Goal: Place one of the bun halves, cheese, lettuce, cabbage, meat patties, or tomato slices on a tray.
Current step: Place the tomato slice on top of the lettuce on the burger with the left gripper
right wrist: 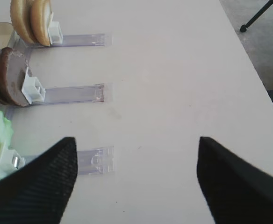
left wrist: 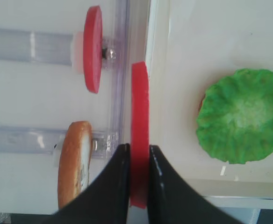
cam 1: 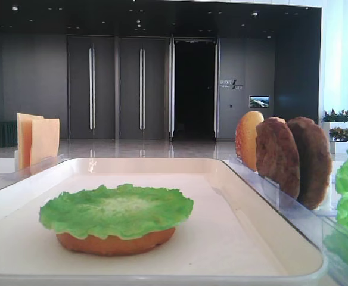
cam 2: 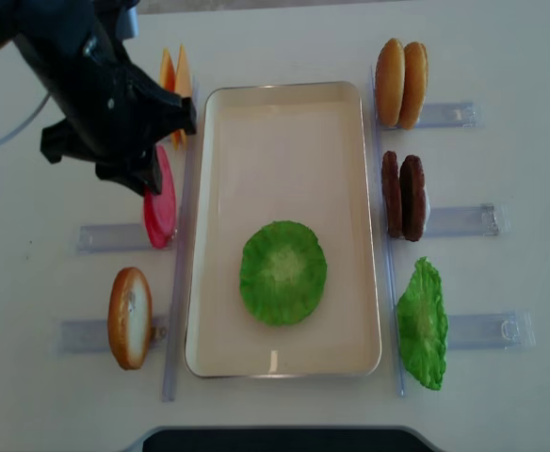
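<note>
— Red tomato slice (left wrist: 140, 135), where do we have it?
— Pinched on edge in our left gripper (left wrist: 137, 158), just beside the tray (left wrist: 183, 60) rim, outside it.
— And the tray itself?
— Lettuce (cam 2: 283, 272) lies on a bun half (cam 1: 114, 241) at its middle; bare floor beyond. Our right gripper (right wrist: 136, 177) stands wide apart, holding nothing, over the table (right wrist: 174, 70).

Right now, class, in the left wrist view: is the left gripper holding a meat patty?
No. The left gripper is shut on a red tomato slice, held on edge beside the tray.
</note>
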### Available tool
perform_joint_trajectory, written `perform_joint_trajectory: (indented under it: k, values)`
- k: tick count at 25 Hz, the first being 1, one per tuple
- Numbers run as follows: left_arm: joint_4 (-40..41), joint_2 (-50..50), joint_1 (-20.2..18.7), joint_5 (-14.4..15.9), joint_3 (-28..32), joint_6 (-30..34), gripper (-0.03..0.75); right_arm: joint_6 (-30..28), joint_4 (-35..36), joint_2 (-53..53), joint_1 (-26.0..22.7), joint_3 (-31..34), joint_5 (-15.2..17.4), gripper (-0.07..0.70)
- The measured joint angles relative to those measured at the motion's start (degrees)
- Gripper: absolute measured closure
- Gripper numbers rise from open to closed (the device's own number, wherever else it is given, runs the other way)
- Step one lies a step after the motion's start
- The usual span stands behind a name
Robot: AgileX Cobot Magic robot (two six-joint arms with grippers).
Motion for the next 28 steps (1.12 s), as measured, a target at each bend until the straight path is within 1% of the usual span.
perform_joint_trajectory:
  k: [2,8,15,18,23,25,28]
  values:
    - [-0.05,-2.75,0.0,0.05,2.59,-0.48,0.656,0.0,0.0,0.0,0.0,0.0,0.0,0.097]
    - [-0.45,-8.71,0.0,0.11,7.98,-1.55,0.656,0.0,0.0,0.0,0.0,0.0,0.0,0.097]
    - [-1.96,-10.61,0.0,-0.11,12.03,-1.98,0.656,0.0,0.0,0.0,0.0,0.0,0.0,0.097]
    - [-3.49,-10.6,0.0,-2.21,13.42,-1.18,0.656,0.0,0.0,0.0,0.0,0.0,0.0,0.097]
    - [-6.09,-10.6,0.0,-6.68,15.78,1.65,0.656,0.0,0.0,0.0,0.0,0.0,0.0,0.097]
    - [-8.19,-10.6,0.0,-9.37,17.62,3.6,0.656,0.0,0.0,0.0,0.0,0.0,0.0,0.097]
    - [-13.43,-10.6,0.0,-14.99,20.45,7.79,0.656,0.0,0.0,0.0,0.0,0.0,0.0,0.097]
